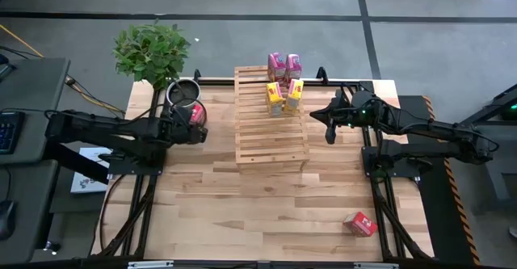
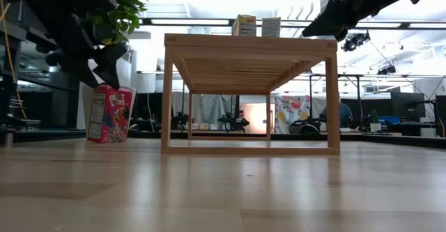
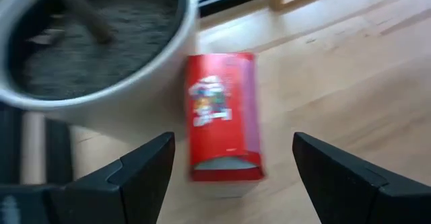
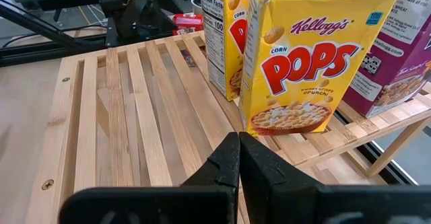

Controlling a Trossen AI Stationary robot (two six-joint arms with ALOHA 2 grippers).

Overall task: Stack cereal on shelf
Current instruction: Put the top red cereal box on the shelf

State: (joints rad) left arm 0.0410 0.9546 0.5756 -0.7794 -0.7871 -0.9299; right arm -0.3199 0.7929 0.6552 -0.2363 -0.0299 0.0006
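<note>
A leafy potted plant point(image 1: 152, 51) in a grey pot point(image 1: 183, 93) stands at the table's point(image 1: 242, 212) far-left corner.

We're looking down on the butcher-block desk point(image 1: 242, 204), and the slatted wooden shelf point(image 1: 271, 136) stands on it toward the far edge, near the middle. On the shelf's far end we've got two pink cereal boxes point(image 1: 284, 64) side by side, and just in front of them two yellow boxes point(image 1: 283, 96), all four upright. Directly on the desk, a red box point(image 1: 196, 113) stands by the far left corner, just beside the grey plant pot point(image 1: 182, 92). Well apart from all that, another red box point(image 1: 359, 224) lies near the front right corner of the desk.
</note>
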